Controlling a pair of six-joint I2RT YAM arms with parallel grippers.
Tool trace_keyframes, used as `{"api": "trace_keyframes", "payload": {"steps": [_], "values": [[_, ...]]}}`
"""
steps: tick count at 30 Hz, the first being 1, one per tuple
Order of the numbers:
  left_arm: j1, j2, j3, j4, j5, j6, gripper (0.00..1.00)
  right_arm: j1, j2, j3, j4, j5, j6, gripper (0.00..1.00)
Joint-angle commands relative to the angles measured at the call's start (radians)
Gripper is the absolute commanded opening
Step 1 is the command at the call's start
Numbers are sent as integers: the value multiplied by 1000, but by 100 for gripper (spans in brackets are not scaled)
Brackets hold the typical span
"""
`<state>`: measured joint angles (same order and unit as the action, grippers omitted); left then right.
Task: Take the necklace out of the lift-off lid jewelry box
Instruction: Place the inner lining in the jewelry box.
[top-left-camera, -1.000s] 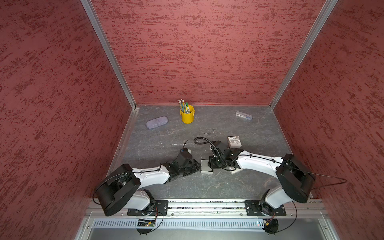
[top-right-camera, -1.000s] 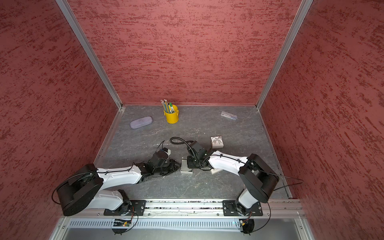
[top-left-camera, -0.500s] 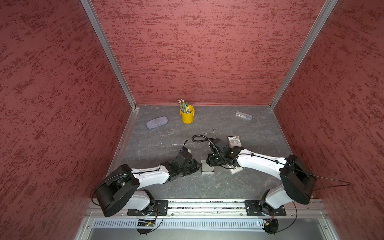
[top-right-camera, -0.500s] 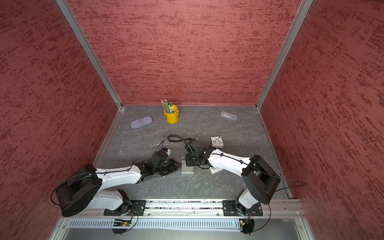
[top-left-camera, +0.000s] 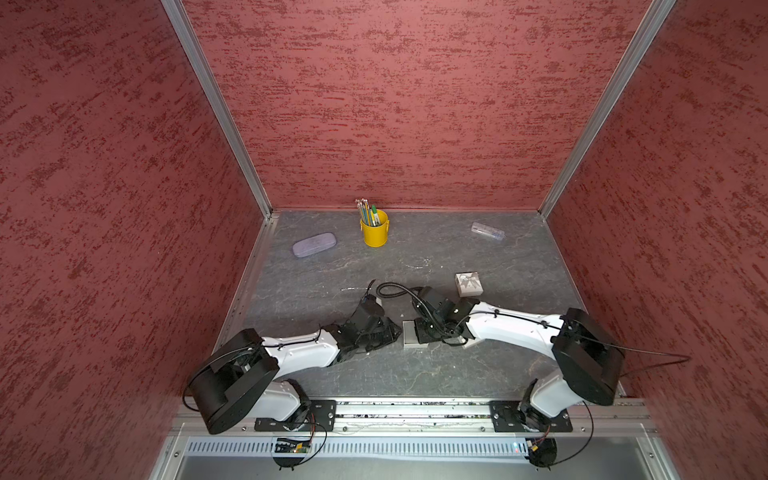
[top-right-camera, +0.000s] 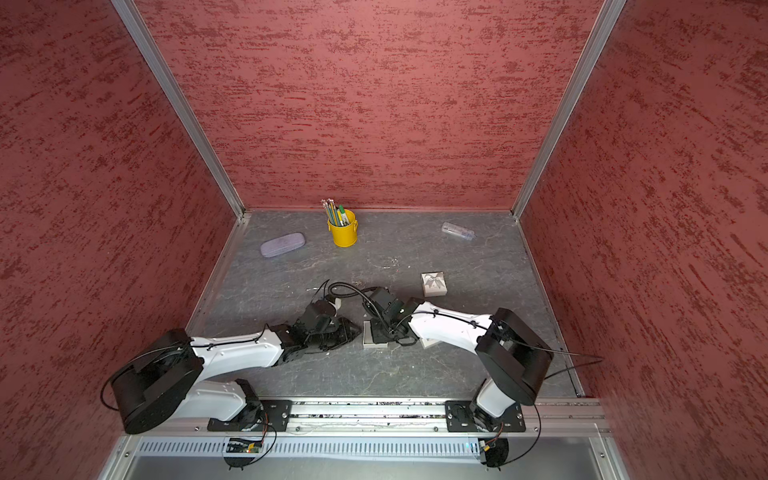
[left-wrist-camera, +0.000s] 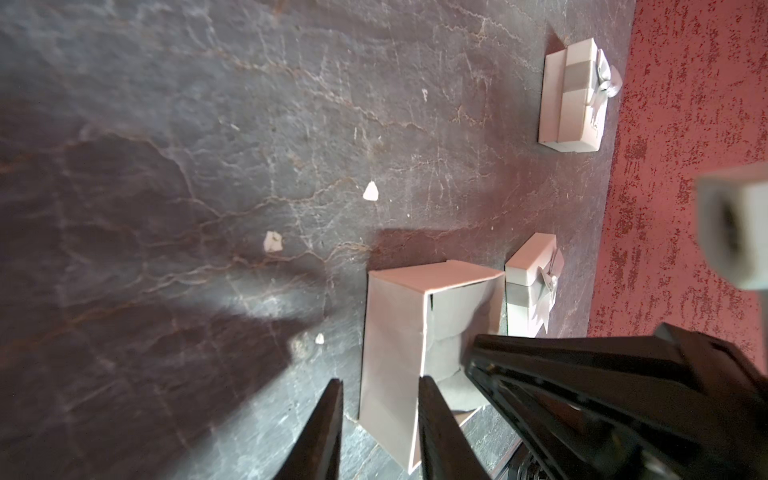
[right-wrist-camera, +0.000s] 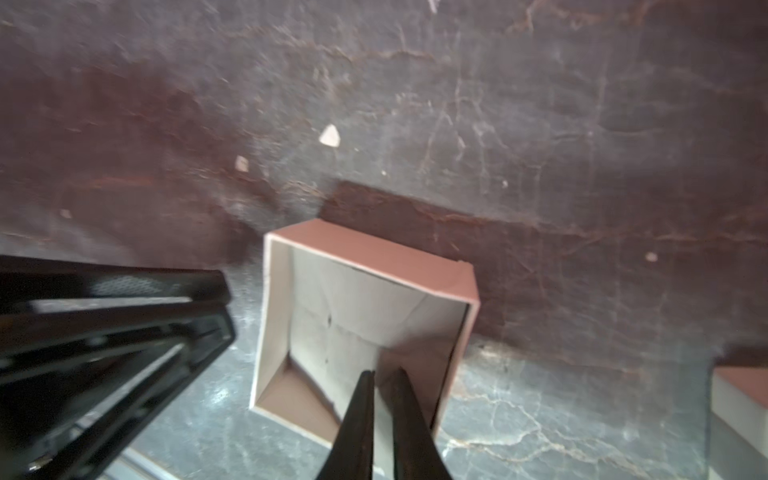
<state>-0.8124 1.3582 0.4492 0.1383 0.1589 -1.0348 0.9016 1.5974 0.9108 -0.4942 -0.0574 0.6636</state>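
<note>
While the lid is off and the base stands open, the step in hand is the pick inside the box.

Left gripper (left-wrist-camera: 381, 380): jaws partly spread and empty, with the tips just beside the near wall of the jewelry box (right-wrist-camera: 374, 257). From there it is well placed to brace that wall.

Jewelry box: upright on the table (top-left-camera: 415, 374) between the two grippers, showing only creased grey lining (right-wrist-camera: 353, 328). The necklace cannot be made out; it probably lies low on that lining, under the right gripper's tips.

Right gripper (right-wrist-camera: 383, 372): tips down inside the box, jaws drawn almost together with a thin slit between them. The blurred view does not show whether a chain sits in that slit.

Lid (left-wrist-camera: 530, 266): the bowed piece just beside the box on the right arm's side, clear of the way up.

Second bowed box (top-left-camera: 468, 284): further back and well apart — not involved.

Technique: steady the light card base with the left gripper so that a snagged chain cannot drag it along. Raise the right gripper straight up and slowly, clear of the walls. If lining rises instead of metal, the jaws should part, go lower and close again — a chain needs a pinch at the very tips.
</note>
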Motion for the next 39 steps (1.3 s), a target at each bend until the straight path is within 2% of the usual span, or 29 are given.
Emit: {"api": "trace_keyframes", "payload": {"steps": [1,7,13,16,19,27,34,39], "values": [[2,-7,16,-3,6,13,32,8,26,-29,7,40,-13,12],[2,-8,14,-6,8,12,32,8,37,-47,50,29,-31,10],[2,-12,15,-8,7,12,32,7,-43,-6,26,66,-41,10],[4,-14,17,-9,2,15,33,8,-84,21,15,100,-47,18],[6,-9,19,-7,2,17,32,7,-97,27,39,113,-49,31],[9,3,24,-3,11,18,33,8,2,63,100,91,-63,33],[11,-5,20,-8,8,17,33,8,39,61,132,87,-67,33],[12,3,25,-10,11,16,33,7,58,30,180,94,-66,37]]}}
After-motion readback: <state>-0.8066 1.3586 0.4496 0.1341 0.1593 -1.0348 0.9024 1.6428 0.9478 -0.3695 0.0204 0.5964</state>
